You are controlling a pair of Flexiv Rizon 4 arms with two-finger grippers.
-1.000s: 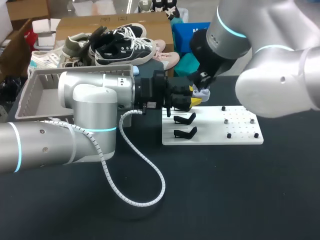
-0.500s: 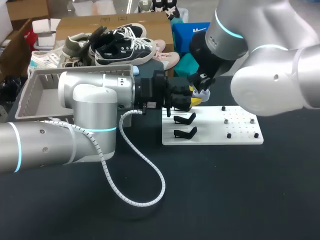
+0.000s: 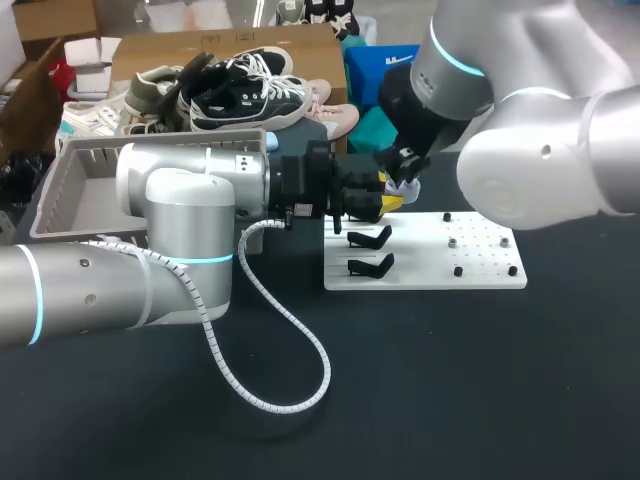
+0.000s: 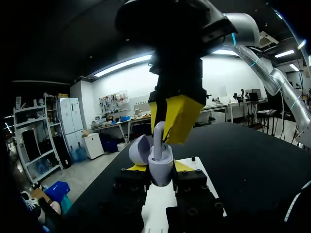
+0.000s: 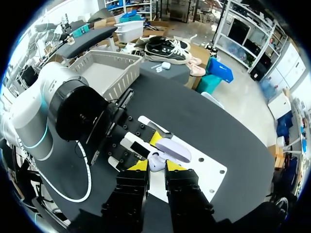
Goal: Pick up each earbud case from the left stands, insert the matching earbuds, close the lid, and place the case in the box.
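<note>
Left fingers [image 4: 183, 166] are clamped on either side of a lavender case [image 4: 160, 170], its lid [image 4: 138, 148] tipped open. Right fingers [image 5: 140, 165] come down from above and pinch a white earbud [image 4: 158, 141], which stands upright with its lower end in the case's open mouth. In the head view, the pair meet just above the frame's centre, over the upper-left corner of a white board [image 3: 470, 262]. The board carries two black stands [image 3: 370, 238] at its left end. A grey basket [image 3: 75, 195] sits on the dark desk [image 3: 450, 380] at upper left, behind the left arm [image 3: 180, 215]. A coiled cable [image 3: 290, 370] loops below that arm. Compared with a second ago, the elbow of the right arm [image 3: 540, 150] has edged toward the frame's middle. The fingers, case and earbud have barely shifted.
</note>
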